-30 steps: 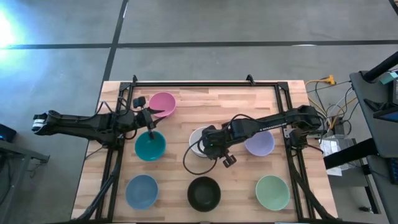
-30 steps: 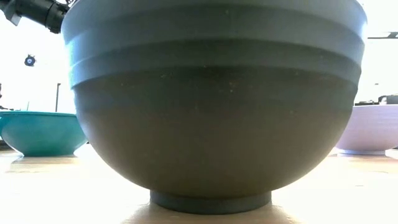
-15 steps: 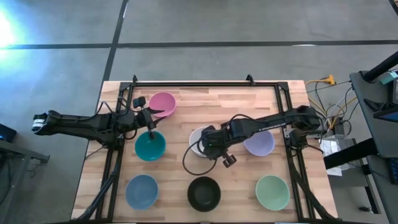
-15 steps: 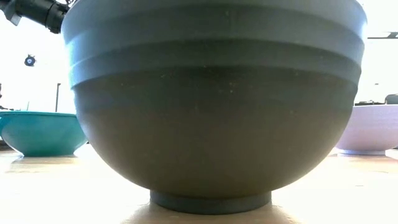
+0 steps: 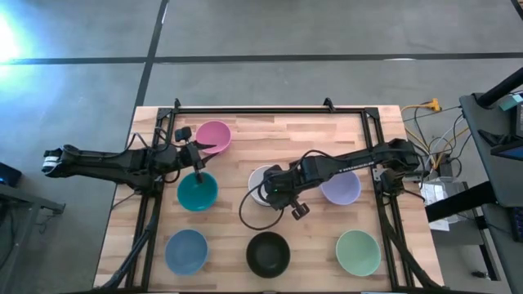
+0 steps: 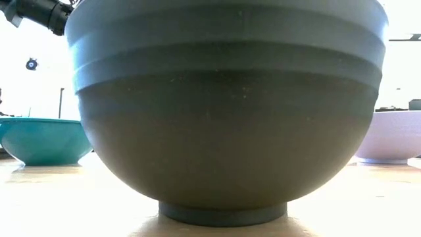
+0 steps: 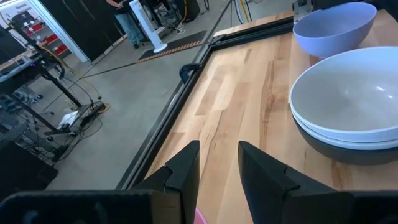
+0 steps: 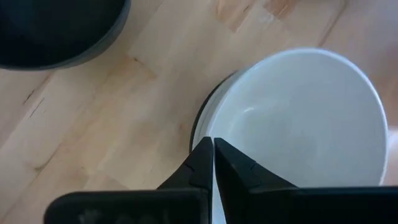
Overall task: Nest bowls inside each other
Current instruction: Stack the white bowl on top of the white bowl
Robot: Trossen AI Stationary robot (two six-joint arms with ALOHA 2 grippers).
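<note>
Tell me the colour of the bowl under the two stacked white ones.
Black bowl, showing best in the left wrist view.

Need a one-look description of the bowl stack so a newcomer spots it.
Start at the wooden table; the bowl stack sits mid-table, under the right gripper. Unlike the single bowls around it, it is white bowls nested in a dark one.

You are looking at upright round bowls. Under the right claw [image 5: 275, 193] a stack is sitting: two white bowls [image 5: 260, 184] nested in a black bowl [image 7: 348, 152]. The lavender bowl [image 5: 343, 189] is lying just beyond it. The teal bowl [image 5: 197, 192] is sitting below the left claw [image 5: 198, 169], the pink bowl [image 5: 213, 136] just beside it. Blue [image 5: 186, 251], another black [image 5: 268, 253] and pale green [image 5: 358, 251] are standing apart.
</note>
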